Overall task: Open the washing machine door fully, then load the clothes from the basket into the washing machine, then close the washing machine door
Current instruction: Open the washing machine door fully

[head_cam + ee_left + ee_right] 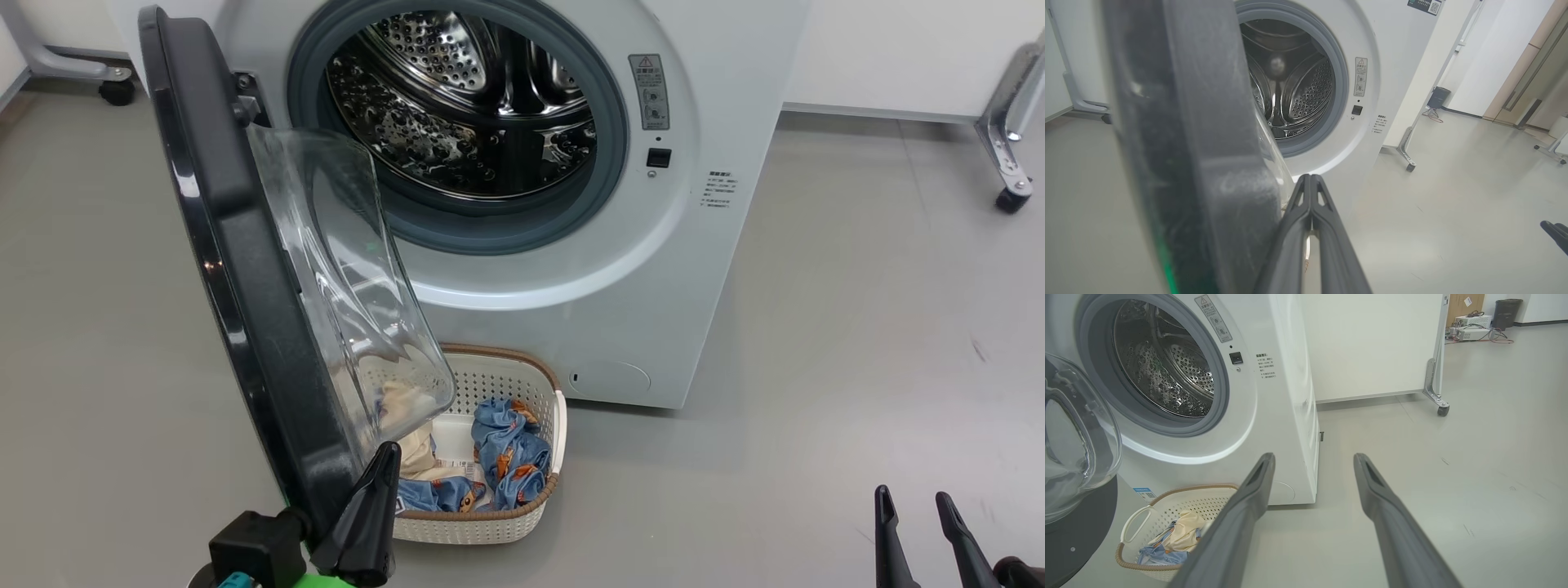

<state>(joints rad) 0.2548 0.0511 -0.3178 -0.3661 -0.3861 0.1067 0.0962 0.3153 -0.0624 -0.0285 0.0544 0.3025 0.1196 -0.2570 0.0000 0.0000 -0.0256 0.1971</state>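
The white washing machine [571,327] stood on the grey floor [816,367] with its mouth uncovered and the steel drum [457,98] showing inside. Its black door [245,327] stood swung out on its left-side hinge, the clear glass dome facing the machine and overhanging the basket. The cream basket [506,523] sat on the floor just before the machine's lower front, partly behind the door. In it lay the clothes [510,457]: blue printed pieces and a cream cloth. The left hand [384,457] was closed, fingers pressed together on nothing, just beside the door's lower inner edge; contact could not be told. The right hand [913,498] was open and empty, well apart to the right.
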